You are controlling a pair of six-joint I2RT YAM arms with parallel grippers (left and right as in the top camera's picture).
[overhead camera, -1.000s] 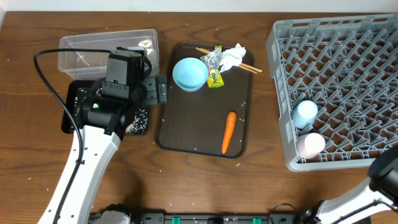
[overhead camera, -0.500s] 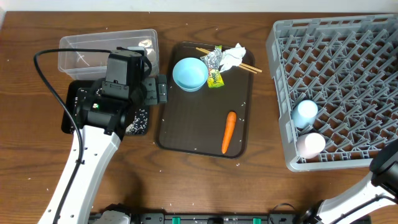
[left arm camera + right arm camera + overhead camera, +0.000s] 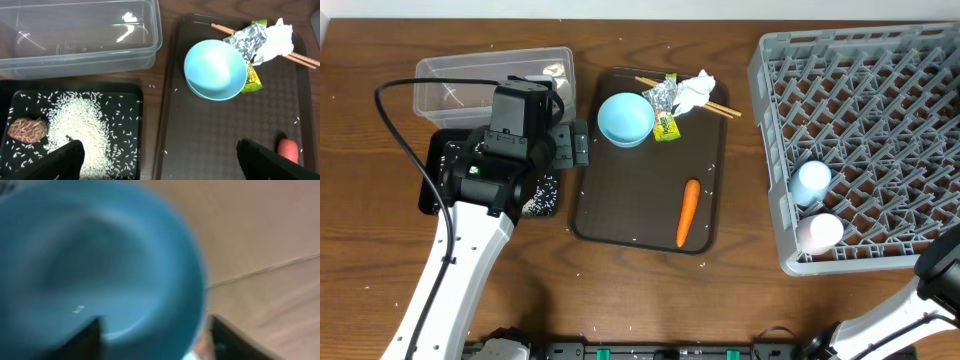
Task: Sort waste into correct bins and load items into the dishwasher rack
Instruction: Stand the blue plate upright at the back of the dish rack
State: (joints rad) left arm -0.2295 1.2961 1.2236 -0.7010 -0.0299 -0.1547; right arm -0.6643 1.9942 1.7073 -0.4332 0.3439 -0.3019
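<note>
The left gripper (image 3: 160, 150) hovered above the border between the shallow black rectangular tray (image 3: 131, 89) and the brown serving tray (image 3: 210, 135). Its jaws were released and spread wide, with nothing between them. The black tray held a heap of white rice grains (image 3: 75, 122) and, at its left end, a brown food lump (image 3: 27, 130). The clear plastic rectangular tub (image 3: 80, 30) stood just behind it.

On the brown serving tray, the small light-blue bowl (image 3: 625, 118) sat near the far left corner. Beside it were the green-yellow foil wrapper (image 3: 666, 125), the crumpled white tissue (image 3: 698, 88) and the thin wooden chopsticks (image 3: 725, 109). The orange carrot (image 3: 688, 211) lay apart from these, toward the near right corner.

The large square grey plastic rack (image 3: 880, 100) stood at the right of the desk (image 3: 620, 300). It held the light-blue cup (image 3: 812, 182) and the white-pink cup (image 3: 818, 232) at its near left corner.

The large blue bowl (image 3: 100, 255) filled the right wrist view, with its lower part lying between the fingers of the right gripper (image 3: 155, 340). Those jaws were opening, not clenched on it.
</note>
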